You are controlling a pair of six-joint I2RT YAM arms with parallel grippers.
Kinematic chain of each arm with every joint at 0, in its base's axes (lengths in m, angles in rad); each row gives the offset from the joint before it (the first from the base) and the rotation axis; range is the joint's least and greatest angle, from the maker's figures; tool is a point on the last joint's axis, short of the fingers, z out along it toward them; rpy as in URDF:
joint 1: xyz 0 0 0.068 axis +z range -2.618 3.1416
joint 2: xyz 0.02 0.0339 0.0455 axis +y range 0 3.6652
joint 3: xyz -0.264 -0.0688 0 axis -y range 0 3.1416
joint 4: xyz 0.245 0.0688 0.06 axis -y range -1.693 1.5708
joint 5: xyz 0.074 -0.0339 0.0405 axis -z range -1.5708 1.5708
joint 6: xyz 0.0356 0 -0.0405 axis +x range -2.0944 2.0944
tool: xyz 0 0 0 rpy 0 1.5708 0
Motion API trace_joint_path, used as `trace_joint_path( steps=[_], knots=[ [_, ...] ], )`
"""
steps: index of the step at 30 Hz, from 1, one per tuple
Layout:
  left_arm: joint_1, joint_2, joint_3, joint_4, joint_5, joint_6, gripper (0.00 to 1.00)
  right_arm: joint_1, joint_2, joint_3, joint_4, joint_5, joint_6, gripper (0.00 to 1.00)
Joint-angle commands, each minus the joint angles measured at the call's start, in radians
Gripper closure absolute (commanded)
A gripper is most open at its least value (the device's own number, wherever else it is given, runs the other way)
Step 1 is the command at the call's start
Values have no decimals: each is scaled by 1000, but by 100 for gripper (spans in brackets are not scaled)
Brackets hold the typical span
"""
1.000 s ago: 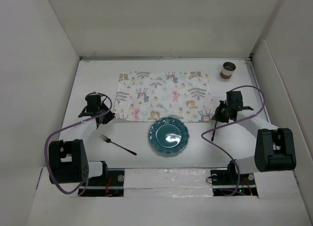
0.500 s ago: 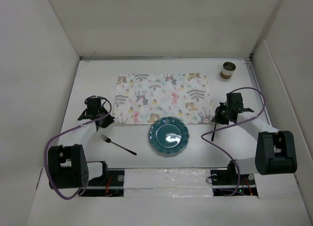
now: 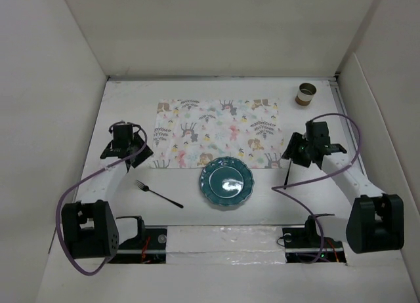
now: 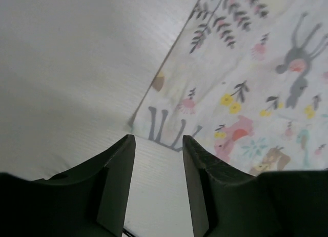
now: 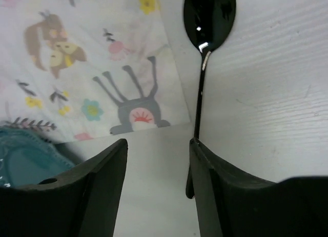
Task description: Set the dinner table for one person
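The white dinner table (image 3: pixel 125 106) carries a floral placemat (image 3: pixel 216 129), lying flat. A teal plate (image 3: pixel 226 182) sits at the placemat's near edge, its far rim overlapping the cloth. My left gripper (image 3: pixel 143 153) is open at the near-left corner of the placemat (image 4: pixel 241 88), with the cloth's edge showing between its fingers (image 4: pixel 115 175). My right gripper (image 3: pixel 289 153) is open at the near-right corner of the placemat (image 5: pixel 87 78). A black spoon (image 5: pixel 209 16) lies on the table beside that corner. Its handle runs under my right finger (image 5: pixel 220 185) and is not gripped.
A black fork (image 3: pixel 158 194) lies on the table left of the plate, near my left arm. A brown paper cup (image 3: pixel 306 94) stands at the far right. White walls enclose the table on three sides. The plate's rim (image 5: pixel 23 157) shows at the right wrist view's lower left.
Both grippers have gone from shut to open at the placemat's near corners. Both arms have swung slightly outward, and the placemat's near edge now lies a little closer to the plate.
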Motion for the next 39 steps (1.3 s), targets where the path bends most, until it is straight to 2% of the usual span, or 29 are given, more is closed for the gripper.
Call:
trace_joint_path(
  steps=[1,2,3,4,5,6,9,10,11,13,14,16,17,18,20,23,27,33,36,38,39],
  knots=[
    [-27,-90,132,-28,-18,31,60,53,-99,94,-62,15,-32,41],
    [-42,-96,171,-46,-27,33,60,70,-116,90,-52,-37,-43,51],
    [-53,-117,185,-42,-20,42,63,87,-145,68,-40,-90,-50,69],
    [-53,-128,192,-30,12,51,73,104,-154,51,-27,-136,-50,100],
    [-53,-137,201,4,49,56,93,145,-165,30,20,-249,-43,100],
    [-53,-146,212,22,119,60,100,168,-176,-1,54,-316,-35,100],
    [-53,-128,265,65,233,57,100,260,-183,-116,180,-370,52,98],
    [-72,-119,284,78,239,59,100,274,-180,-137,198,-364,68,69],
    [-120,-111,332,93,232,70,100,285,-176,-172,235,-347,95,55],
    [-189,-49,403,82,164,105,100,294,-159,-208,285,-359,109,37],
    [-258,-29,440,64,140,114,100,294,-147,-237,325,-376,123,34],
    [-328,22,523,61,89,128,94,304,-102,-252,374,-420,120,33],
    [-358,25,535,75,69,136,82,313,-52,-256,399,-434,126,33],
    [-418,21,540,87,34,145,76,322,-30,-262,416,-433,134,33],
    [-467,16,534,99,6,157,66,333,26,-277,497,-431,158,33],
    [-481,-5,508,111,38,156,61,333,80,-297,574,-428,192,39],
    [-481,-44,498,96,20,165,62,333,178,-308,643,-422,220,44],
    [-481,-39,563,70,-1,172,63,333,263,-340,731,-428,264,62],
    [-481,-30,581,69,-14,174,65,333,283,-357,751,-428,273,78],
    [-481,-25,592,62,-24,177,65,333,269,-371,752,-430,281,97],
    [-481,-24,594,62,-28,177,65,333,255,-372,748,-434,281,100]
  ],
)
